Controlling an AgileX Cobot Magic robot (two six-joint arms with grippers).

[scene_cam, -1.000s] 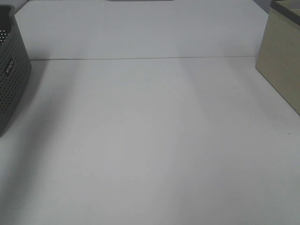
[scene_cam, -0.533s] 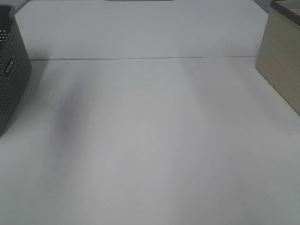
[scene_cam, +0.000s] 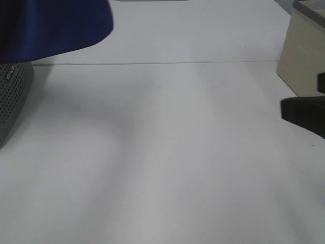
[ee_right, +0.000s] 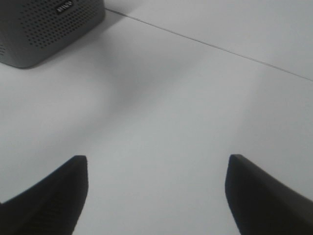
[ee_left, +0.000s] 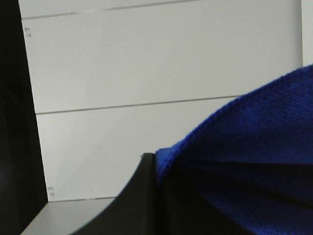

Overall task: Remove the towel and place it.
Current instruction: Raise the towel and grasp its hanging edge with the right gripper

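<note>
- The towel (scene_cam: 56,25) is now seen in the exterior view, held in the air above the grey perforated basket (scene_cam: 12,96), whose rim is hidden by it; half a second ago the basket was uncovered and no cloth was in sight
- In the left wrist view a fold of the towel is pressed against the one dark finger of the left end effector (ee_left: 155,191) that is shown, so the cloth is judged to be clamped there, though the second finger is hidden
- The right end effector (ee_right: 156,159) is spread wide with nothing held between its fingers, and it is now seen at the edge of the table (scene_cam: 167,152) far from the basket, where nothing was seen before
- The towel is thus judged to be lifted out; its placing on the table beside the basket is not yet done
</note>
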